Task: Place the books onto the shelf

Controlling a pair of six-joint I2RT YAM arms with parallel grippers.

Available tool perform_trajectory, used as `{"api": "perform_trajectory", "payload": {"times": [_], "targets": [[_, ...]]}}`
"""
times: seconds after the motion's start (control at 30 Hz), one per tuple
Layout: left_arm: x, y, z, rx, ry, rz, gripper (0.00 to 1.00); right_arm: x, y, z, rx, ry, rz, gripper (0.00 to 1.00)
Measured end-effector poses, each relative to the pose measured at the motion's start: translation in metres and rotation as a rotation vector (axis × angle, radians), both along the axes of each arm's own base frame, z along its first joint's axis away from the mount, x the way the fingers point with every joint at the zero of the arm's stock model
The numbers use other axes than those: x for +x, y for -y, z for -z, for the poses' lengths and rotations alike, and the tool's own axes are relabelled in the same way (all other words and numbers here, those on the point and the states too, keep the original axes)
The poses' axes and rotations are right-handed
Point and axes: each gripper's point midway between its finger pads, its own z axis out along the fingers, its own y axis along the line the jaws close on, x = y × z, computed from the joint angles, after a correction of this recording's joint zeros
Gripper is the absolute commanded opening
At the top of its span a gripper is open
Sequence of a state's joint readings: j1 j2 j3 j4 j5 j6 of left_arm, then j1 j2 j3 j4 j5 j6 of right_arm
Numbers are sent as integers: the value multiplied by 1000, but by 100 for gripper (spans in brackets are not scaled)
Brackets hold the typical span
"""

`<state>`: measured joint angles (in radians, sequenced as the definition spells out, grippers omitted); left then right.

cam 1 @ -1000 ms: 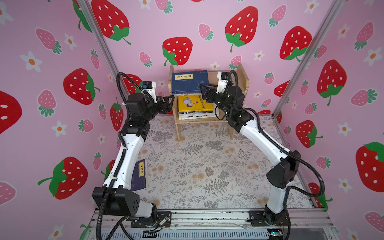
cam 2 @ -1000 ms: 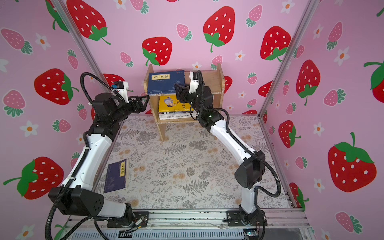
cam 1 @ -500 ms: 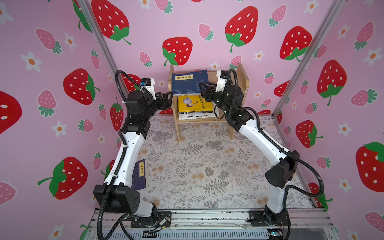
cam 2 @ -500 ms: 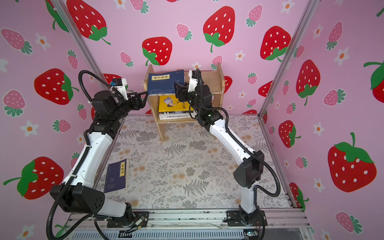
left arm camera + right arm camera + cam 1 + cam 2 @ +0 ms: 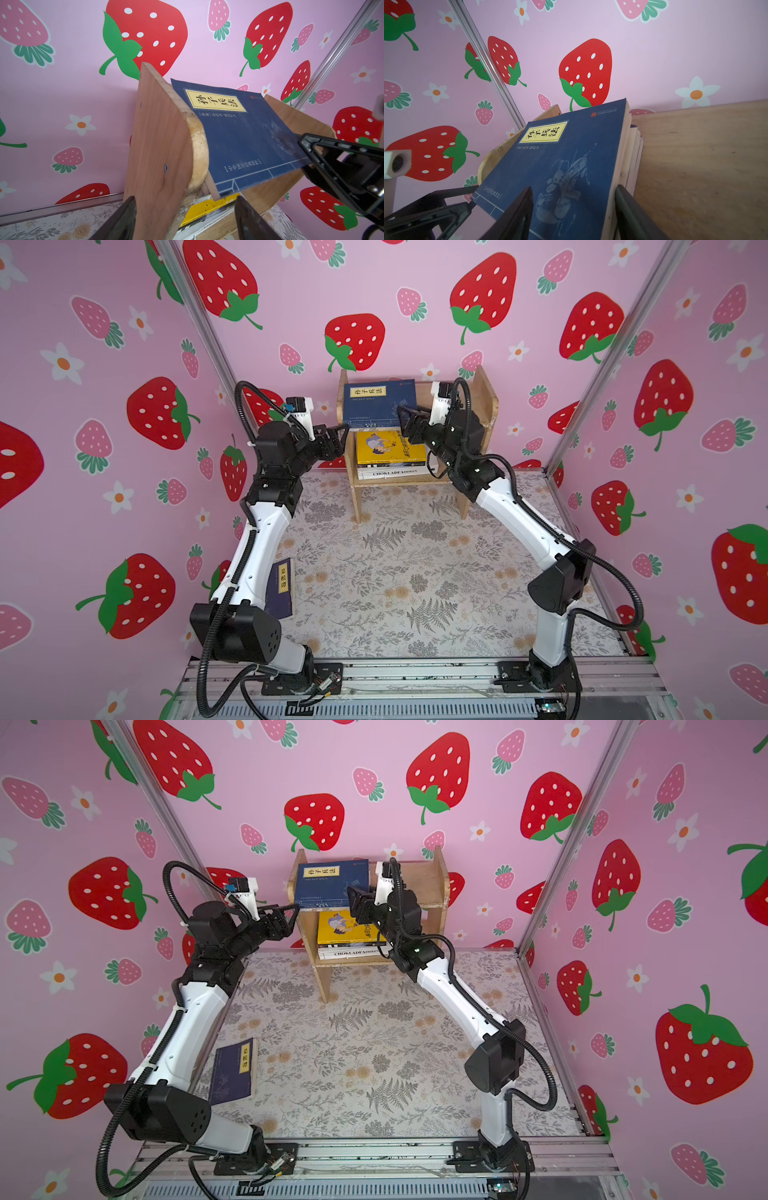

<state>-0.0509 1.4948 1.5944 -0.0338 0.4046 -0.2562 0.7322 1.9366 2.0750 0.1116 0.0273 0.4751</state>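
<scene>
One navy book (image 5: 571, 149) edge between right tool (image 5: 573, 187) fingers.

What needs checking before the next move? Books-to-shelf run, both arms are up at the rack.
1. Navy book on the upper tier of the shelf: ok. It is tilted, leaning back, next to the left side panel.
2. Right gripper hold on that book: cannot tell. Its fingers straddle the book's lower corner, but contact isn't visible.
3. Left gripper free: ok. Jaws apart, nothing held, close to the left side panel.
4. Lower tier stack: ok. The yellow book lies flat on the white Chokladfabriken.
5. All books shelved: not ok. A second navy book lies on the mat.
</scene>
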Motion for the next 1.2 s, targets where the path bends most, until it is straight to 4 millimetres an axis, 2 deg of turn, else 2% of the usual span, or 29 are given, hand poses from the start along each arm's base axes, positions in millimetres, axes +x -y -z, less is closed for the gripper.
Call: {"api": "perform_trajectory", "payload": {"times": [0.47,0.9,1.07,1.2], "targets": [[6,0,3,-7,1,-2,63,0,0,0,0,0,1,65],[11,0,8,-8,-9,-5,62,5,-2,-1,8,6,11,65],[10,-1,6,-8,-6,-13,65,4,-2,-2,13,6,8,74],[3,-7,3,-9,-1,-47,73,2,-4,-4,15,14,4,83]]}}
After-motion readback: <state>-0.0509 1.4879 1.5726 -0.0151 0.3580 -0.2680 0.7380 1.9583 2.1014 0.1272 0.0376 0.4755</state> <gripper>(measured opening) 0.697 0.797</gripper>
